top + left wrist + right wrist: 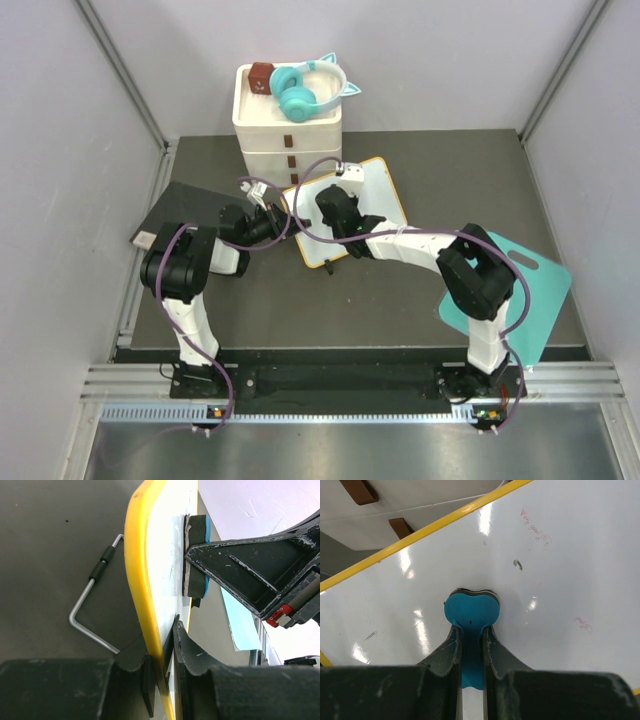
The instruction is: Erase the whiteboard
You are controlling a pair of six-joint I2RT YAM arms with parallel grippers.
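Observation:
The whiteboard [385, 195], white with a yellow frame, lies slanted in front of the drawer stack. My left gripper [272, 207] is shut on its left edge; the yellow frame [150, 605] runs between the jaws of the left gripper [164, 677]. My right gripper [338, 205] is over the middle of the board, shut on a blue eraser [470, 611] whose felt face presses on the white surface [560, 580]. Faint red marks [535, 528] and a small dark stroke [518, 564] show on the board. The eraser [198, 555] also shows from the side.
A white drawer stack [288, 130] carries teal headphones [305, 88] and a red-brown block [261, 77]. A dark grey pad [185, 205] lies at the left, a teal cutting board [540, 290] at the right. A wire stand [92, 605] sits behind the board.

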